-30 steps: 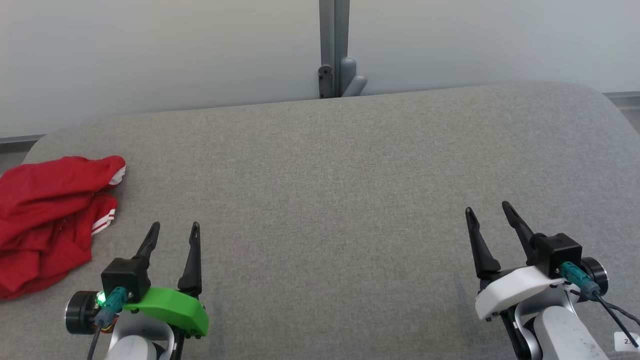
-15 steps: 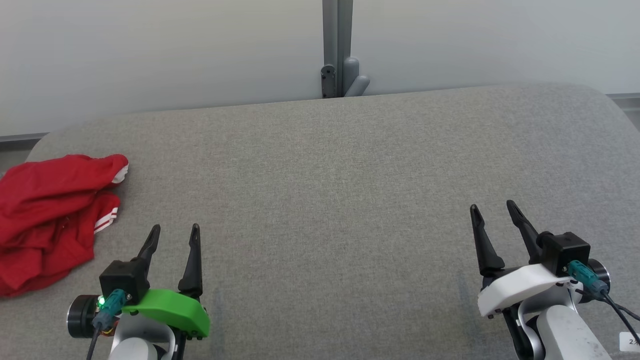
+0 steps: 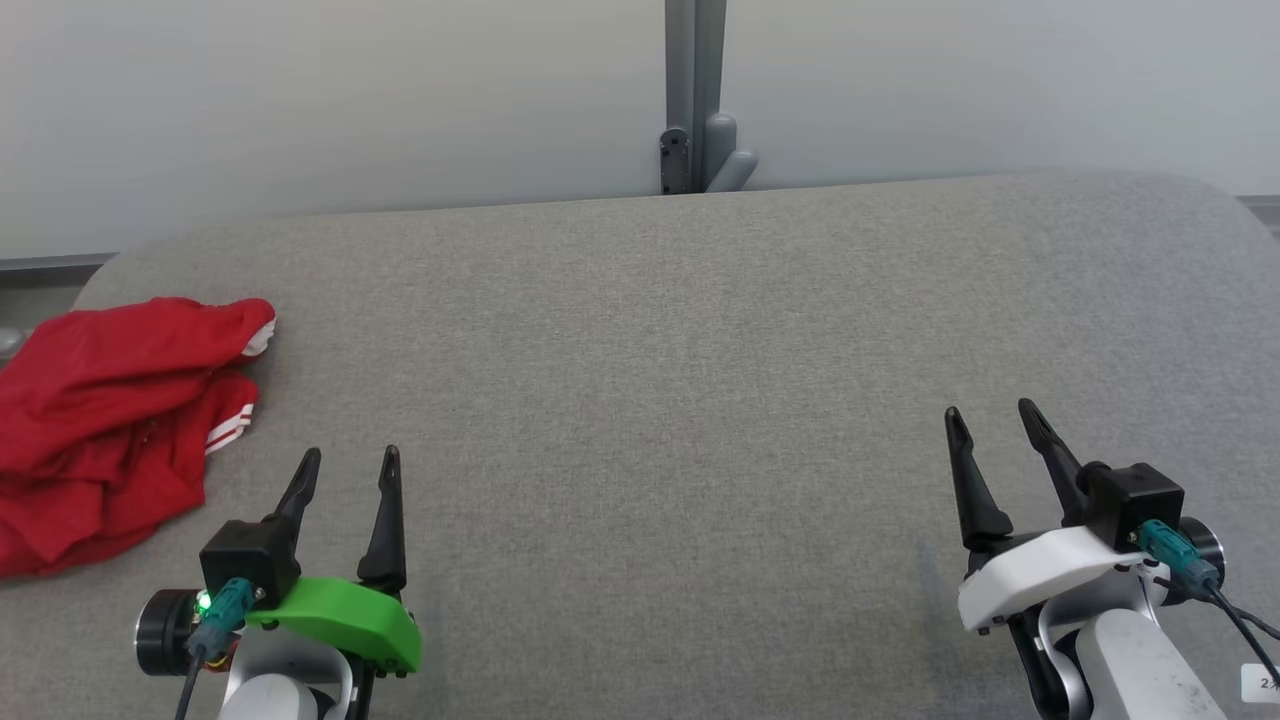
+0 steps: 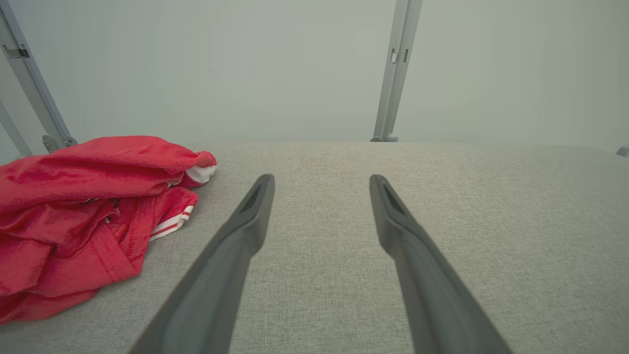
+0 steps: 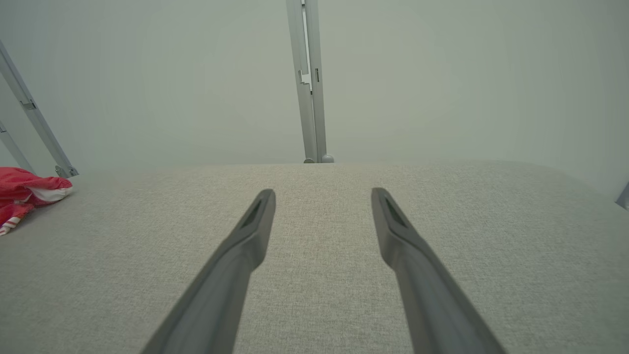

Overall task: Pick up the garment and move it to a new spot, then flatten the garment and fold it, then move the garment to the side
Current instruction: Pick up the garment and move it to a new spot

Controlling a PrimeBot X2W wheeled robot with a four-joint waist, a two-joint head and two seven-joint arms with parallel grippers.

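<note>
Left fingers [image 3: 385,520] and right fingers [image 3: 972,490] both spread wide, gripping nothing, hovering over desk [image 3: 650,400] near edge, one toward each side. Red garment [image 3: 110,400] lies crumpled at desk's left edge, untouched, just left of the left fingers.

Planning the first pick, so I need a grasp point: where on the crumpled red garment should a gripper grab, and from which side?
Probably the bunched fold by the white-striped cuff of the red garment, approached by the open left gripper from the garment's table-centre side: that edge lies nearest it, raised in folds, with bare table between.
</note>
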